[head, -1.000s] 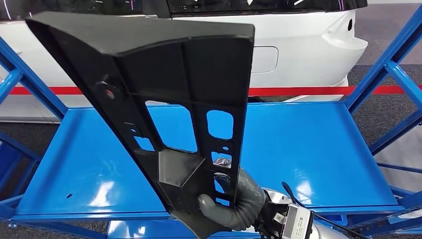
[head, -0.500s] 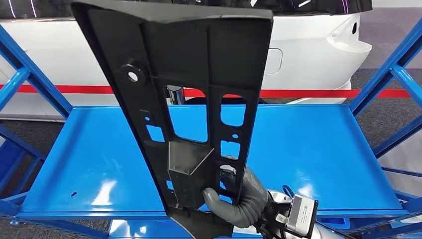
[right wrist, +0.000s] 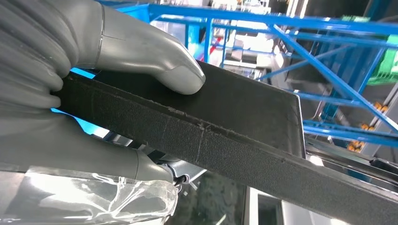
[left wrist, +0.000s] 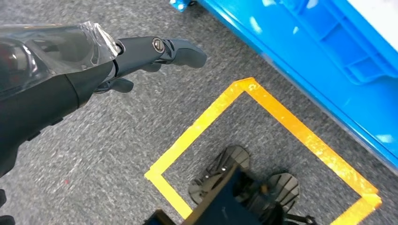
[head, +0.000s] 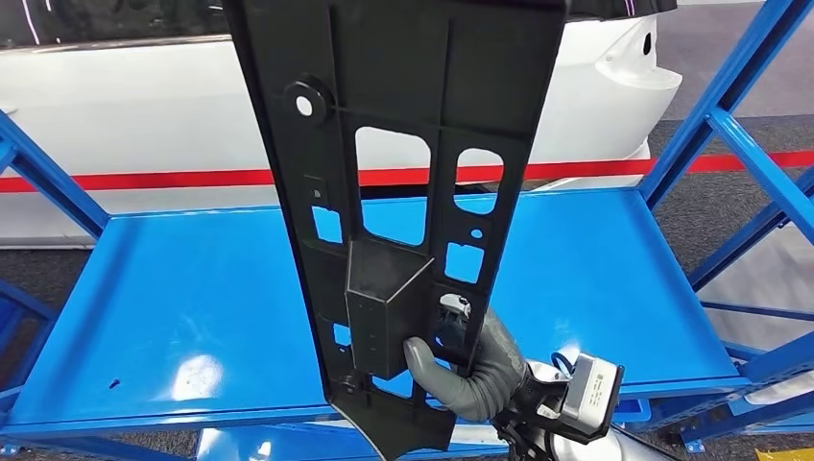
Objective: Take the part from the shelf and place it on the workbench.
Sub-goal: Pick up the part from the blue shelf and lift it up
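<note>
Blue shelf (head: 192,317) ahead, black part lifted clear above it.
From my seat I see the right hand (head: 470,370) gripping the black part (head: 403,173) by its narrow lower end, upright over the shelf; my left hand (left wrist: 141,56) hangs empty, fingers apart, above grey carpet (left wrist: 117,136); a white car (head: 125,106) stands behind.

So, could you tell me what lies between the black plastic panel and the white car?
In the head view, the bare blue metal shelf lies between panel and car.

The tall black part (head: 403,192) in the right hand (head: 470,370) blocks the middle; blue shelf (head: 173,317) surface lies bare either side, uprights (head: 739,96) flanking.
</note>
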Motion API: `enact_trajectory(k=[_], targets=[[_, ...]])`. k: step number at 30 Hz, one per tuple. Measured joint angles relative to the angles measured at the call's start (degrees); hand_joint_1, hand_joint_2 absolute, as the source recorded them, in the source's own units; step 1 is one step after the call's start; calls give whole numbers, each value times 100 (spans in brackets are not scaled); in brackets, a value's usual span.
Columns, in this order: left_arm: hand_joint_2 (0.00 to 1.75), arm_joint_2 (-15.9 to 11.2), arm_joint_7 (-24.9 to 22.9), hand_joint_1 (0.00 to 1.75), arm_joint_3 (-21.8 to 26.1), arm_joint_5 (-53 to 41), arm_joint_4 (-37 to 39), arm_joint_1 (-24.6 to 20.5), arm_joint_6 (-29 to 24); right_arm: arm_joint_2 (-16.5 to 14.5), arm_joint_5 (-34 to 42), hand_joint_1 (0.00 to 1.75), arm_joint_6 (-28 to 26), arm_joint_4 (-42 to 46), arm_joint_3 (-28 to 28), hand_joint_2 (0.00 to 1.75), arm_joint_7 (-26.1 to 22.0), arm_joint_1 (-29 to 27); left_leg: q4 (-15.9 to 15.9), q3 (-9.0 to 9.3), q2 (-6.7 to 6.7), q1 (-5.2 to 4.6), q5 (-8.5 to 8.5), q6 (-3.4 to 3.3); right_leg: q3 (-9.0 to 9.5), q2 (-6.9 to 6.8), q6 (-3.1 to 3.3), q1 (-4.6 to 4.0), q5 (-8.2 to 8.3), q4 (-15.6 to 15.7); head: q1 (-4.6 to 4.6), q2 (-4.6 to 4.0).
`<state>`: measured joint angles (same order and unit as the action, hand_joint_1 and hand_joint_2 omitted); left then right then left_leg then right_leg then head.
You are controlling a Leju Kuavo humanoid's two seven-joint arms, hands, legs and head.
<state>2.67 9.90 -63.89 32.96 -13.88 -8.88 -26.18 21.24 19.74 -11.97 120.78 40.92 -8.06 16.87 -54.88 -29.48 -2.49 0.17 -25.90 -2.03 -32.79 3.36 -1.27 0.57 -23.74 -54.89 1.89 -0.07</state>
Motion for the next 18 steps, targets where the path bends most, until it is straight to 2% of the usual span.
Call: enact_trajectory(k=[1,3,4,5,6,8,9,10,11,14,15,16,18], targets=[[175,-2,-2,0,1,1,0,-3,-2,-1,-2,175,-14,0,-2,175,3,-1,81,26,-25,-13,8,-15,-21,22,-30,5,22,-2,0,0],[175,9,-5,0,1,2,0,-8,-3,2,-19,175,-43,0,-13,175,-2,-7,102,7,10,-8,75,-56,-64,54,-107,18,54,0,0,0],[175,13,-7,0,2,3,0,-12,-3,4,-32,175,-55,1,-25,175,-7,-8,123,-8,32,5,123,-87,-101,15,-139,13,-4,-49,6,0],[175,17,-9,0,3,4,0,-15,-3,6,-48,175,-61,2,-37,175,-13,-6,148,-31,60,20,174,-121,-173,-51,-163,7,-153,-206,19,0],[175,19,-11,0,4,5,0,-16,-3,8,-66,175,-68,3,-49,175,-18,-6,163,-63,88,26,214,-147,-279,-135,-175,8,-382,-488,32,0],[175,16,-14,0,5,7,0,-6,-3,6,-94,175,-75,4,-63,175,-20,-8,163,-136,147,12,273,-178,-543,-241,-198,12,-879,-1299,50,0],[175,16,-15,0,5,7,0,-1,-3,6,-106,175,-79,3,-67,175,-20,-11,162,-172,174,7,301,-178,-611,-253,-210,17,-1006,-1598,50,0],[175,16,-15,0,5,7,0,1,-3,5,-113,175,-81,3,-70,175,-20,-13,160,-210,197,5,331,-173,-583,-259,-221,25,-1021,-1698,50,0],[175,16,-16,0,5,7,0,0,-2,5,-118,175,-82,2,-76,175,-20,-13,157,-246,212,8,360,-162,-435,-265,-230,34,-927,-1550,50,0],[175,17,-19,0,5,7,0,-11,-1,5,-124,175,-84,3,-92,175,-21,-7,109,-338,225,7,427,-96,397,-294,-228,54,-538,-302,47,0],[175,16,-21,0,6,7,0,-15,-1,5,-126,175,-84,4,-94,175,-21,-5,89,-356,225,-1,450,-64,564,-296,-206,45,-482,-27,46,0],[175,16,-23,0,7,7,0,-18,-1,5,-127,175,-85,5,-96,175,-21,-1,75,-374,225,-8,476,-30,628,-294,-180,32,-472,96,44,0],[175,15,-27,0,7,7,0,-16,-1,6,-130,175,-86,5,-98,175,-21,4,64,-408,223,-9,525,43,570,-293,-105,24,-417,91,44,0]])
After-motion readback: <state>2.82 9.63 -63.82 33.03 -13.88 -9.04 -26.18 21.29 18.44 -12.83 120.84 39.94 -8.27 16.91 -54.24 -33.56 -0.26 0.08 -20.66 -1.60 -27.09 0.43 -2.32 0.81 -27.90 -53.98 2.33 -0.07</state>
